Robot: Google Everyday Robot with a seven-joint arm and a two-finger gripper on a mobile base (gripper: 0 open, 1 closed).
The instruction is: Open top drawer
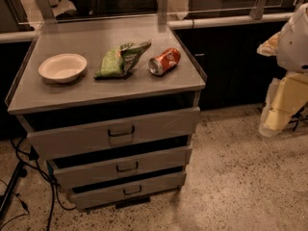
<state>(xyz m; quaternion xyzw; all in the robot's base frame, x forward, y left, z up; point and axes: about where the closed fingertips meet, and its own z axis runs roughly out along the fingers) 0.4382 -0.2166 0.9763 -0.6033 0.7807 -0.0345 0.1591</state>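
The top drawer [72, 139] is the widest grey front of the metal cabinet, just under the cabinet top. Its dark loop handle [121, 131] sits at the centre of the front. A dark gap shows between the front and the cabinet top; the inside of the drawer is hidden. My arm, white and pale yellow, hangs at the right edge of the view. My gripper [275, 117] is at its lower end, above the floor, well to the right of the cabinet and touching nothing.
On the cabinet top [144, 88] lie a white bowl [62, 67], a green chip bag [121, 59] and a red soda can [164, 61] on its side. Two narrower drawers [120, 167] sit below. Cables [29, 177] trail on the speckled floor at left.
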